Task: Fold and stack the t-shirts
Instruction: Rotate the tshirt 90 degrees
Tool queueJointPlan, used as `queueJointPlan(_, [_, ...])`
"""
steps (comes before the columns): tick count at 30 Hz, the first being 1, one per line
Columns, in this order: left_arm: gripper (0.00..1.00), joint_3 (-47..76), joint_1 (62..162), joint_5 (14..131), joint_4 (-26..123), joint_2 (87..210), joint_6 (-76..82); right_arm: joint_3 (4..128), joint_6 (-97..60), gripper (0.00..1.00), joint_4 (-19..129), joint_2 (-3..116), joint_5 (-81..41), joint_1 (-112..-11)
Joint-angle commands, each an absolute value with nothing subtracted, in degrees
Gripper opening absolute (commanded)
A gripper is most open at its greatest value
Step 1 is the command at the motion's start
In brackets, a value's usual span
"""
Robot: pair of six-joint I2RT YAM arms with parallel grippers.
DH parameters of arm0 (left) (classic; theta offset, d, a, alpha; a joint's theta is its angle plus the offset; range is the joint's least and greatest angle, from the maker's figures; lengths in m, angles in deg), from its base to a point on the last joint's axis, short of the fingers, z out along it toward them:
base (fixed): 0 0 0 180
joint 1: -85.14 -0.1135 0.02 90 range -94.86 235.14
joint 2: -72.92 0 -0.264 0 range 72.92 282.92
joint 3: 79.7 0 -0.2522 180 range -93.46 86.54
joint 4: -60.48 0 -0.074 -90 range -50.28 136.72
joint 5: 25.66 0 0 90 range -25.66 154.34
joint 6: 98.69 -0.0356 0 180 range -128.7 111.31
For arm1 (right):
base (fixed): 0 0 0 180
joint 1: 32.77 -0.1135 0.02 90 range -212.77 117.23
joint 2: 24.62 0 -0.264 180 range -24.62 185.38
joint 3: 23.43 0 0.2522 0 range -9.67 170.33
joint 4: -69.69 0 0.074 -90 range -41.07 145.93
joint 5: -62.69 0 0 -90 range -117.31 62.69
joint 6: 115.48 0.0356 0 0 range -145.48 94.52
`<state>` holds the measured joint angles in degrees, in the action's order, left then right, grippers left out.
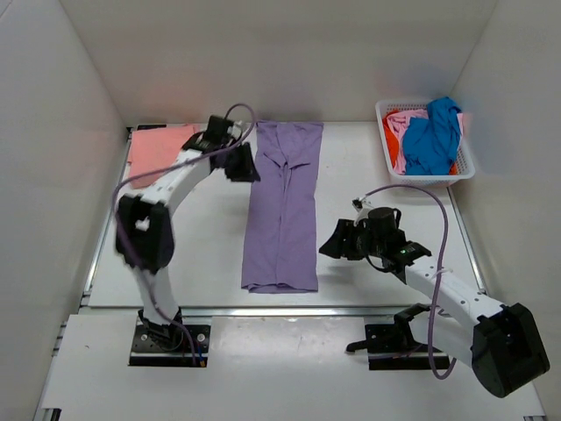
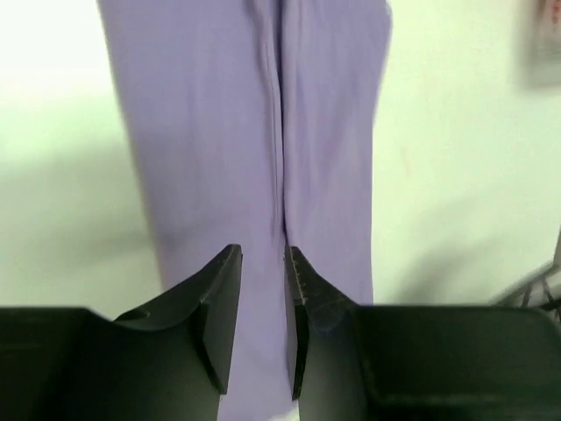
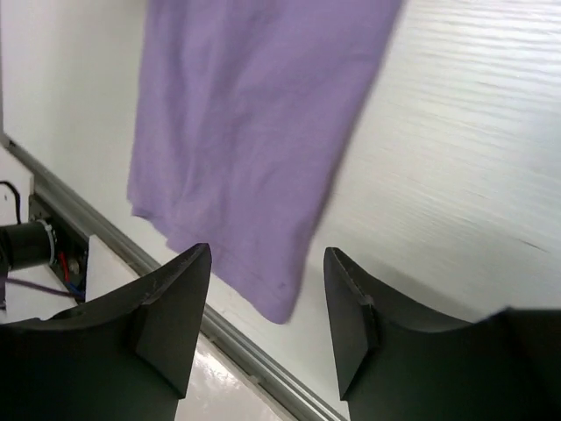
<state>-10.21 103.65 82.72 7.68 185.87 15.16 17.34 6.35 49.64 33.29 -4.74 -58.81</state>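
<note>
One lavender t-shirt [image 1: 282, 210] lies flat in the middle of the table [image 1: 193, 254], folded lengthwise into a narrow strip whose long axis runs from the near edge straight toward the far wall. We judge the lengthwise folds done and the crosswise fold, one end carried over the other, as the step ahead. That move turns on the strip's ends and on which arm sits at which. The left gripper [image 2: 263, 254] hovers at the far end, just at the strip's left edge. Its fingers stand only a little apart, with nothing between them and the purple cloth showing below the gap. The right gripper [image 3: 267, 254] is to the right of the strip's near half, close to the near right corner. Its fingers are plainly spread and empty, and the hem shows under them in its wrist view. So each arm has one end within easy reach, and neither grips the cloth at this moment. Both would have to take corners at the same end, or work along the axis together, so that the strip doubles over squarely. Farther out, a salmon-pink t-shirt [image 1: 158, 149] lies folded flat in the far left corner, the likely base of the stack. A white basket [image 1: 429, 179] in the far right corner holds a blue t-shirt [image 1: 434, 136] on top of its heap, well apart from both arms.
</note>
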Motion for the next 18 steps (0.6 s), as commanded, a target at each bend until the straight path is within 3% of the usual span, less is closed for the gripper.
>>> queueJointPlan(1, [0.37,9.16,103.42,82.28,16.83,169.89,16.45,17.76,4.93,0.52,43.80,33.30,-1.83,-55.45])
queueJointPlan(9, [0.43,46.77,107.20,77.37,20.26,147.65,18.19,12.84,11.24,0.52,46.69,36.55,0.03,-60.88])
queueJointPlan(15, [0.53,57.53,107.73,75.77,24.91,140.95,22.76,9.93,14.42,0.54,50.47,39.45,-0.51,-63.27])
queueJointPlan(18, [0.53,59.64,109.49,76.56,27.81,140.60,25.13,9.85,14.94,0.55,50.91,41.99,-0.86,-64.40])
